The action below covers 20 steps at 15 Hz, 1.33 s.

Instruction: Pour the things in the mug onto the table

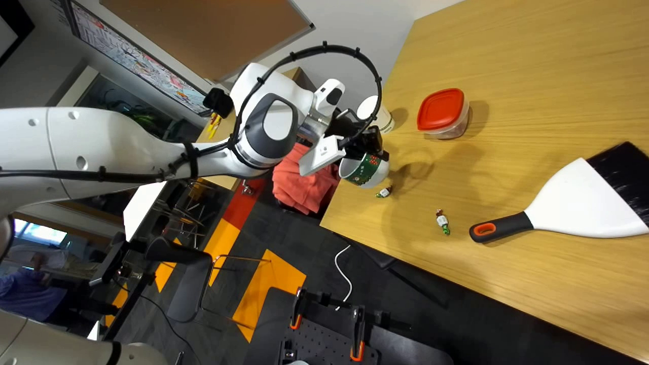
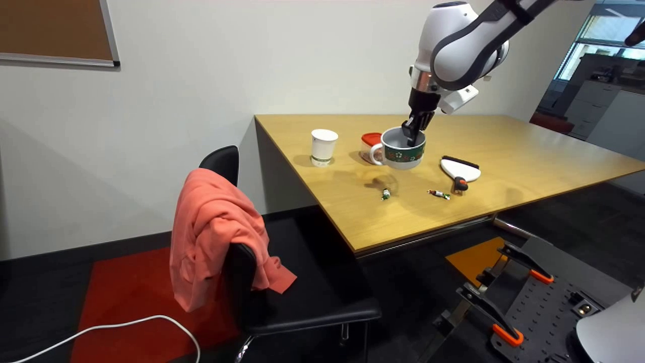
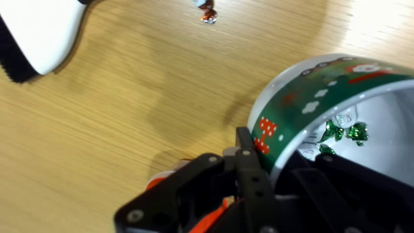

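The white mug with a green patterned band shows in both exterior views (image 1: 364, 171) (image 2: 399, 155) and in the wrist view (image 3: 291, 106). My gripper (image 3: 271, 155) is shut on its wall, one finger outside and one inside. In an exterior view the gripper (image 2: 414, 135) holds the mug roughly upright above the tan table (image 2: 352, 217), handle pointing left. In the wrist view several white and green wrapped candies (image 3: 345, 118) lie inside the mug. Two candies lie on the table, one near the mug (image 1: 384, 192) and one nearer the scraper (image 1: 442, 221).
A white paper cup (image 2: 322, 147) and a red-lidded bowl (image 1: 442, 114) stand on the table near the mug. A white scraper with black bristles (image 1: 583, 203) lies farther along the table. A chair with a pink sweater (image 2: 221, 227) stands by the table's end.
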Each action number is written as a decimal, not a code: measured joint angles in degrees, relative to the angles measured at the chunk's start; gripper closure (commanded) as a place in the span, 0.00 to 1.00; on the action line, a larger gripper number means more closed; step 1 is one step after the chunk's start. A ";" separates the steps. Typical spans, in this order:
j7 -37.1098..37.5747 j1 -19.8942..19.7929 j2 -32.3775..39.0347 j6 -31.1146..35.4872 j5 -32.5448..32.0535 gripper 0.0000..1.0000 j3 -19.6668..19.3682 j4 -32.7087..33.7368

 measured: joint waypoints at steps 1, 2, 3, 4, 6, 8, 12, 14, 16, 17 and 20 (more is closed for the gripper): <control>3.77 0.68 -0.05 0.09 -3.89 0.97 -1.42 0.26; 8.33 1.49 -0.05 0.25 -8.17 0.97 -2.87 0.46; 13.14 2.27 -0.04 0.57 -12.37 0.97 -4.23 0.60; 17.93 2.94 -0.04 0.88 -16.30 0.97 -5.37 0.67; 27.53 5.18 0.02 1.67 -23.14 0.97 -8.38 0.69; 36.88 7.87 0.09 2.33 -29.06 0.97 -11.58 0.67; 54.22 13.02 0.27 2.80 -38.54 0.90 -17.22 0.53; 55.72 13.53 0.27 2.80 -38.91 0.90 -17.69 0.49; 55.73 13.58 0.27 2.80 -38.91 0.97 -17.73 0.49; 55.73 13.58 0.27 2.80 -38.91 0.97 -17.74 0.49; 60.27 10.20 0.57 -0.60 -42.76 0.97 -13.41 0.55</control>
